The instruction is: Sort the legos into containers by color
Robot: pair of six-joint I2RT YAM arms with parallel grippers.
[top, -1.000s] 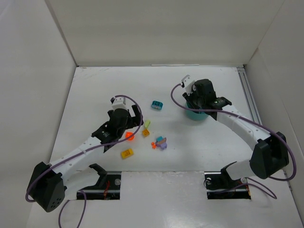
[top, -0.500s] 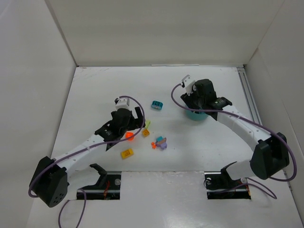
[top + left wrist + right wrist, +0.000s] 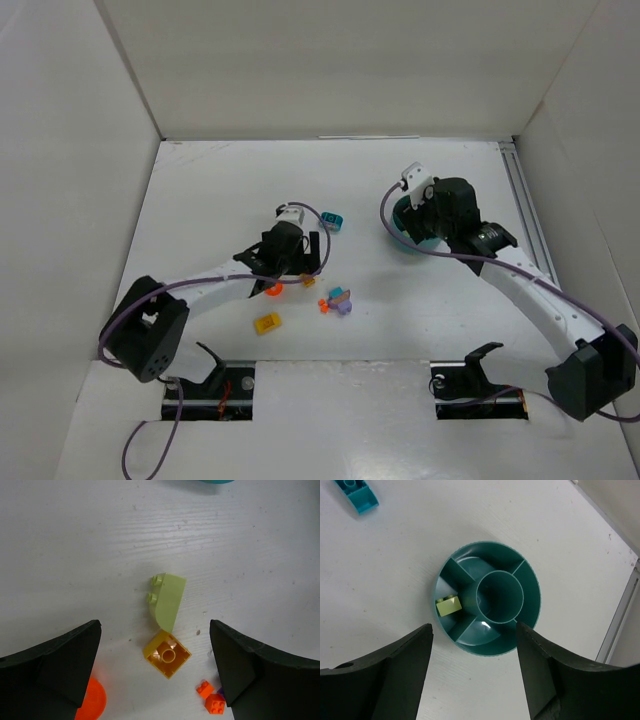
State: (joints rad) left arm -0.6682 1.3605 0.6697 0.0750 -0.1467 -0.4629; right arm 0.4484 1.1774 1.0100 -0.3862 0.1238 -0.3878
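Observation:
My left gripper (image 3: 296,262) (image 3: 155,672) is open and empty, low over the table. Between its jaws lie a yellow-green sloped brick (image 3: 167,600) and an upturned yellow-orange brick (image 3: 166,655), touching each other. Small orange-red bricks (image 3: 212,701) lie by the right finger (image 3: 250,670) and an orange round piece (image 3: 92,700) by the left finger. My right gripper (image 3: 425,225) (image 3: 475,675) is open and empty above the teal bowl (image 3: 527,605) (image 3: 400,242). One yellow-green brick (image 3: 448,605) lies in the bowl's left compartment. A teal brick (image 3: 331,221) (image 3: 356,495) lies left of the bowl.
In the top view a second yellow-orange brick (image 3: 266,322) lies near the front, and a purple brick (image 3: 345,303) sits beside orange-red bricks (image 3: 323,305). White walls enclose the table on the left, back and right. A rail (image 3: 525,200) runs along the right edge.
My left gripper has moved right, to over the yellow-green and yellow-orange bricks. My right gripper has shifted slightly right and stays over the bowl.

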